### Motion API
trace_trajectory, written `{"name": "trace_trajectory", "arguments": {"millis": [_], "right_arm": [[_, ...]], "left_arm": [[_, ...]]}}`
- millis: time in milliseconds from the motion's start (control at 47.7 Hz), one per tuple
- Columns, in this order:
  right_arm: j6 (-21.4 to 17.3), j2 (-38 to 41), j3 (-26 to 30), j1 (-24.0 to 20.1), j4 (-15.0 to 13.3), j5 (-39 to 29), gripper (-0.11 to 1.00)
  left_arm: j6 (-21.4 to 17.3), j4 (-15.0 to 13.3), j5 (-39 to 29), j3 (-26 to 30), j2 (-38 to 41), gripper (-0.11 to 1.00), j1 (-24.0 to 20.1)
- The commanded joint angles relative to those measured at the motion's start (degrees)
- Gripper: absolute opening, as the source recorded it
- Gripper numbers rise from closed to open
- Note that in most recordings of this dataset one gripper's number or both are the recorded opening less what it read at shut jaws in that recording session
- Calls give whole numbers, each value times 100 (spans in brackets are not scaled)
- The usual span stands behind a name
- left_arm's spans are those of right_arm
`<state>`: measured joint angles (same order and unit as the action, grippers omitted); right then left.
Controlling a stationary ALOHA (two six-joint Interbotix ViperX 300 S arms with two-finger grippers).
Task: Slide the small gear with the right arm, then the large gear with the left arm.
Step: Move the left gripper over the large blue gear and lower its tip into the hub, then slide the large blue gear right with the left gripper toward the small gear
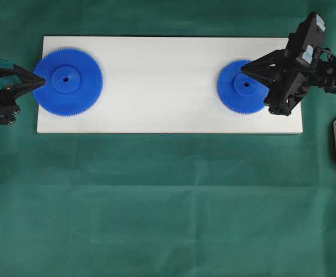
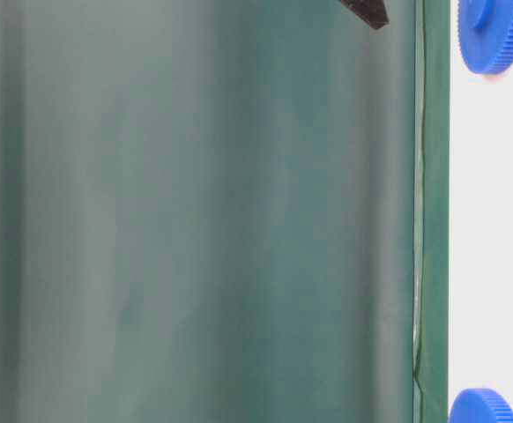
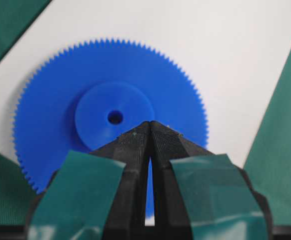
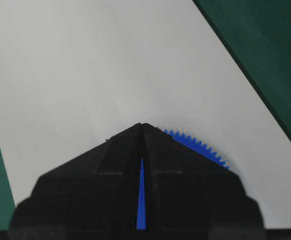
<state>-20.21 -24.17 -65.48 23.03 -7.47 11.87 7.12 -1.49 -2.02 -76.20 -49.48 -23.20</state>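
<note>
From above, the left gripper (image 1: 41, 82) sits at nine o'clock of the large gear (image 1: 68, 74), its arm cut off by the frame edge; the pointed tip meets the gear's toothed rim at the left end of the white board (image 1: 168, 112). In the left wrist view the teal-taped fingers (image 3: 80, 195) are pressed together at their tips over the gear's face, just short of the hub and centre hole, holding nothing, with only a thin slit lower down showing blue. Toward the right end of the board lies the small gear (image 1: 242, 86), its three o'clock half hidden beneath the right gripper (image 1: 244, 67), whose tip reaches over the gear at about twelve o'clock of the hub. The right wrist view shows those black jaws closed tip to tip, gripping nothing, a sliver of blue in the slit and a short arc of teeth (image 4: 200, 147) peeking out beside them. The green cloth (image 1: 168, 219) surrounds the board. No writing is legible anywhere.
</note>
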Motion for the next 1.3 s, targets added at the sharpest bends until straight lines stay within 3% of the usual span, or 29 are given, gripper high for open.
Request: {"name": "trace_trajectory", "arguments": {"millis": [0, 105, 293, 503, 985, 1278], "right_arm": [[9, -18, 105, -9, -9, 88, 51], [9, -18, 105, -18, -9, 88, 51], [9, -26, 105, -53, -18, 88, 51], [9, -70, 97, -193, -9, 53, 51], [9, -114, 9, -229, -9, 79, 51], [9, -114, -18, -264, -18, 79, 51]], "left_arm": [[0, 18, 149, 26, 35, 0, -18], [0, 18, 211, 105, 422, 0, -26], [-88, 44, 475, 659, 2057, 0, -18], [-527, 44, 475, 1248, 3208, 0, -62], [-615, 44, -97, 1187, 2848, 0, -149], [-773, 44, -105, 1195, 3023, 0, -369]]}}
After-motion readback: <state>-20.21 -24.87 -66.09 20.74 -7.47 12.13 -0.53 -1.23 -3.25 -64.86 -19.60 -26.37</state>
